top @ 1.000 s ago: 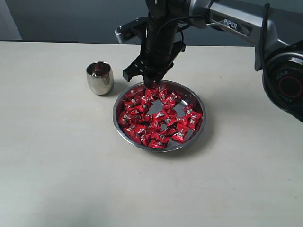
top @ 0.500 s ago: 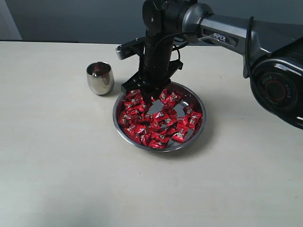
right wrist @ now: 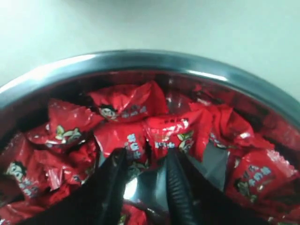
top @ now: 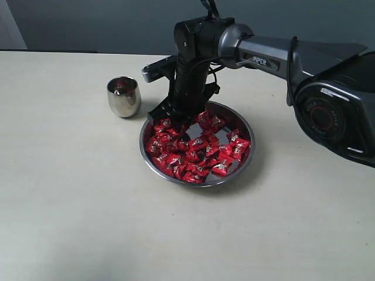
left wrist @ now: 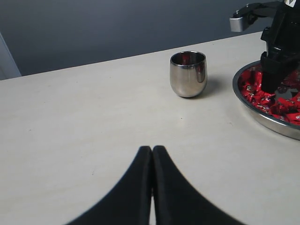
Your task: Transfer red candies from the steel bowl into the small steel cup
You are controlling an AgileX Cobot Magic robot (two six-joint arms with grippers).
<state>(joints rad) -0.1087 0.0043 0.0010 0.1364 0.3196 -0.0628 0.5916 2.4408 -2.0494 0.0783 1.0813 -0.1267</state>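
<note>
Down from where it hung a second ago, the right claw [top: 179, 119] now has its tips in among the red candies [top: 196, 155] at the far left side of the bowl [top: 199, 184], and the right arm [top: 275, 55] leans lower over the table [top: 70, 205]. Bowl and cup [top: 123, 96] stand where they did.

The bowl sits mid-table, towards the far edge. The cup is just to its left, upright and apart from it.

The right wrist view best shows the fingers [right wrist: 112, 183] of the right claw. They stand a little apart with bare steel between them, and their tips rest against wrappers without clamping any. From the outside camera the arm's own wrist partly hides this.

Only the left wrist view shows the left claw [left wrist: 152, 161]. Its two black fingers are pressed together with nothing between them, low over the bare tabletop and well short of the cup. That view also catches some red inside the cup's mouth, though I cannot tell whether it is a candy or a reflection.

"PIPER" reads in white on the right arm. The wrappers carry a small cartoon face and pale printing, too blurred to read.

A grey wall [top: 88, 23] runs behind the far edge, and the arm's black elbow joint is at the upper right.
</note>
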